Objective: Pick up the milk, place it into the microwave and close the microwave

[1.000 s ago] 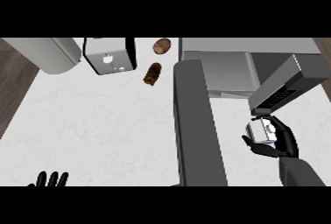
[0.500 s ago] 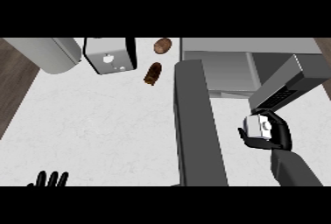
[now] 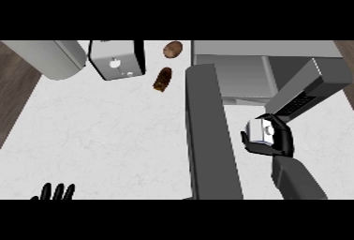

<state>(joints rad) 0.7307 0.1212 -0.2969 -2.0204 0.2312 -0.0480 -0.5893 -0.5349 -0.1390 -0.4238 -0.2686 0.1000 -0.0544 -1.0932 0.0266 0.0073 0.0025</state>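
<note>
Resting at the lower left edge of the head view, the left hand (image 3: 54, 192) is shown with fingers straight and upright, nothing held. Further right, on the pale worktop (image 3: 104, 131), a silver toaster (image 3: 116, 60) and two brown food items (image 3: 164, 79) are set well apart from the action. The microwave door (image 3: 207, 136) is swung wide open, seen as a dark slab between the bare worktop and the right arm. Just right of it, the milk (image 3: 259, 131) (a small white carton, partly hidden) is held in front of the microwave (image 3: 235, 77), not yet inside. The right hand (image 3: 282, 140) is curled round it, fingers and thumb closed on its sides. Trouble could be caused by the narrow passage: the carton might be knocked against the door or the control-panel side (image 3: 304, 93) if carried in off-line, and tipped over if released while tilted.
</note>
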